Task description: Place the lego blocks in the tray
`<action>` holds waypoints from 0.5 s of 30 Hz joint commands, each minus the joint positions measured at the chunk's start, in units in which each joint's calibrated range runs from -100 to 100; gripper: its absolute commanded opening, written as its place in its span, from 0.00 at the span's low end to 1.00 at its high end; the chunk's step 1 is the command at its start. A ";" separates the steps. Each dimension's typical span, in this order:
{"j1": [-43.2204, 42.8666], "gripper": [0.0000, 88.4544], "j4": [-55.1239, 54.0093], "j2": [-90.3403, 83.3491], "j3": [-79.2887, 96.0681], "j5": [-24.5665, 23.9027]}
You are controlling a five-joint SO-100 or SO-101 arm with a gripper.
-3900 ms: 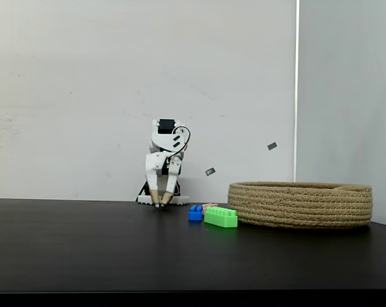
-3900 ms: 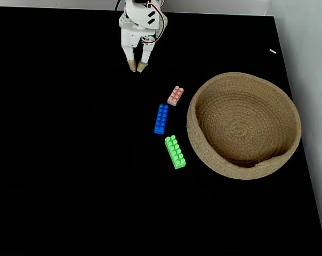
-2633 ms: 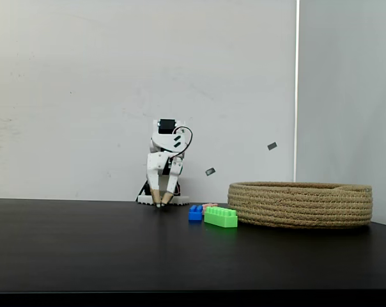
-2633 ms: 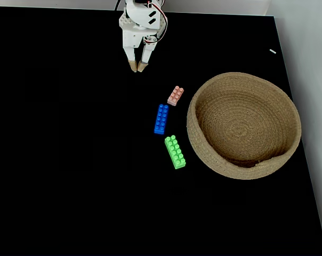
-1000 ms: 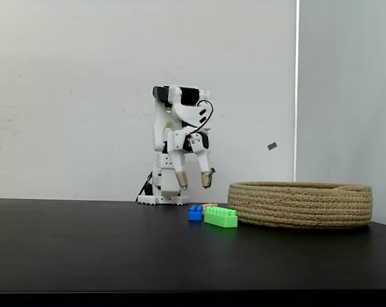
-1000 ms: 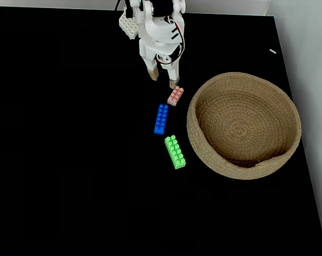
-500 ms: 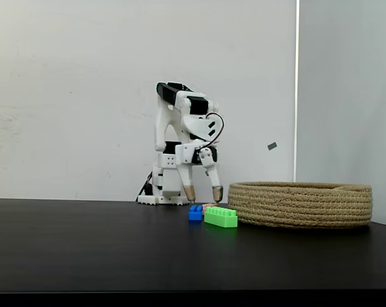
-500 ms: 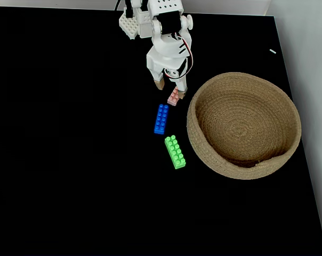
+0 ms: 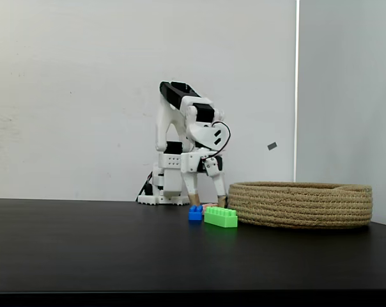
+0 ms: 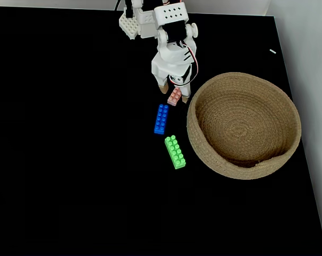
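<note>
No text, label or number can be read anywhere.

Pale pink brick (image 10: 174, 97) partly covered from above by the gripper (image 10: 174, 97); in the side-on fixed view barely visible behind the green brick (image 9: 220, 217) and blue brick (image 9: 195, 213). Contact between fingertips and pink brick not discernible. Arm base (image 10: 130, 21) cropped at top edge.
</note>
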 commanded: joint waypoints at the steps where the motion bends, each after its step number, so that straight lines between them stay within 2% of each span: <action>1: -0.71 0.23 -0.99 0.30 -3.35 -0.39; 6: -1.54 0.17 -2.49 1.93 -3.26 -0.83; 10: -1.70 0.00 -3.32 3.48 -3.26 -1.27; 15: -1.21 0.00 -2.82 3.14 -2.71 -0.63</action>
